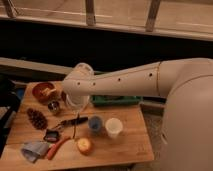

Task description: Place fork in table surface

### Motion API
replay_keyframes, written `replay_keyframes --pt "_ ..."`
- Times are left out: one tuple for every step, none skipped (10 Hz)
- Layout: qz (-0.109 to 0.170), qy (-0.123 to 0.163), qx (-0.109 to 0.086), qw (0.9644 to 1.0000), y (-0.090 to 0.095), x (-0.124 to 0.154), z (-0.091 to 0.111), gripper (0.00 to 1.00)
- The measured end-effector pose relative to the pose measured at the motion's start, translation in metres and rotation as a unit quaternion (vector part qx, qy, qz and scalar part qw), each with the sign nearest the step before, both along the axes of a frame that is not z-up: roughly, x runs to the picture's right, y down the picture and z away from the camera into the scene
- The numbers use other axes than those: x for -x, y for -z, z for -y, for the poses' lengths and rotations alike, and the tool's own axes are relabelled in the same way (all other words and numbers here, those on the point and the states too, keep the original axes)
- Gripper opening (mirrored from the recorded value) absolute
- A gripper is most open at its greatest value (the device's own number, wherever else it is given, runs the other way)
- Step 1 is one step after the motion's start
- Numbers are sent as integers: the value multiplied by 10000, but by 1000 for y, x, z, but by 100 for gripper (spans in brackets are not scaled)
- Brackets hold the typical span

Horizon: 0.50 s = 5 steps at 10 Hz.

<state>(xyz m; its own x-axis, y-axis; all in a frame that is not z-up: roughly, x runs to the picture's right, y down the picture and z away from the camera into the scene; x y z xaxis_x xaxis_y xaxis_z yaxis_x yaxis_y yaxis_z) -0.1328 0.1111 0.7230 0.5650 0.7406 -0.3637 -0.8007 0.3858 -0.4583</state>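
the claw [75,102] is behind the white arm over the worktop [132,137], and its grip is closed; the fork [75,127] seems to hang beneath, so lower slowly, clear of the cups.

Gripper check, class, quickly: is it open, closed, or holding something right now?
Gripper: low over the table, behind the arm's wrist; it is closed, seemingly holding the fork.
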Motion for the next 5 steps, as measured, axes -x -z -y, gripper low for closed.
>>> replay_keyframes --pt "33 -3 97 9999 -5 2 -7 0" --pt "73 -13 259 9996 -14 4 -18 0" --pt "105 -24 402 9991 -22 6 -27 0" --pt "128 -36 535 9985 -29 8 -35 2" --pt "127 -60 676 9976 -35 10 -42 10"
